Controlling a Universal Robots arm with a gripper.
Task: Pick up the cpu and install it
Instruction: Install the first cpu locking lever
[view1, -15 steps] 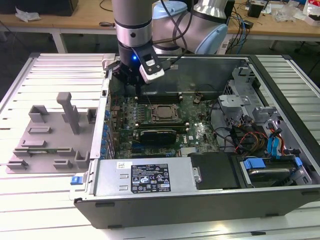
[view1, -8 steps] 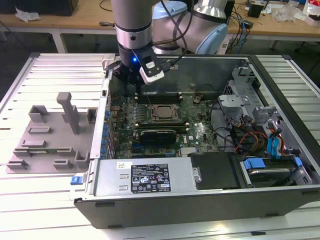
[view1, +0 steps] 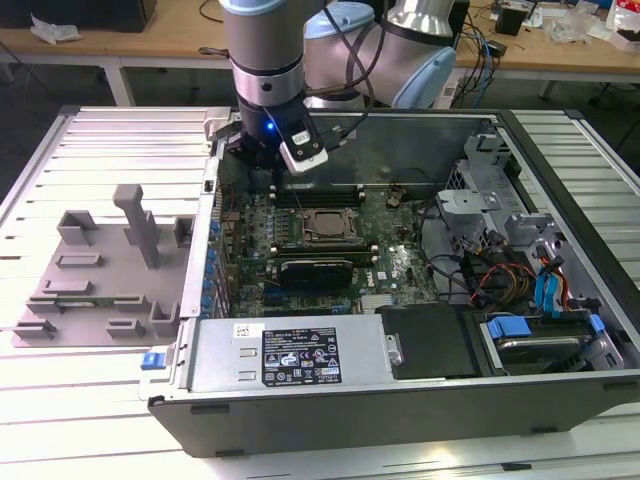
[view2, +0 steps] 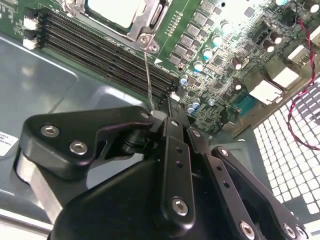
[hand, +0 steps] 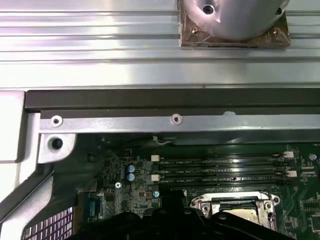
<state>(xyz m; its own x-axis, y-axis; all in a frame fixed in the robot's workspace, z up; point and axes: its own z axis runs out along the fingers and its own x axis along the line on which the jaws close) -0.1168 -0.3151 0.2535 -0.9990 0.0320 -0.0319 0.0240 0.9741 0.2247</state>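
Observation:
The cpu (view2: 111, 10) shows as a bright silver-white square lying in the motherboard socket (view1: 325, 226), inside the socket's metal frame (hand: 234, 206). My gripper (view1: 272, 175) hangs low over the motherboard's back corner, toward the exterior view's left of the socket and beside the memory slots (view2: 100, 47). In the second wrist view my gripper (view2: 165, 117) has its black fingers (view2: 172, 132) drawn together at the end of the socket's thin metal lever (view2: 148, 75), which runs from the frame's corner down to the fingertips.
The open computer case (view1: 560, 130) walls in the board on all sides. A drive cage and cables (view1: 500, 250) fill the exterior view's right, and a power supply (view1: 300, 352) lies along the front. A grey fixture (view1: 100, 270) with upright blocks sits on the slatted table outside the case.

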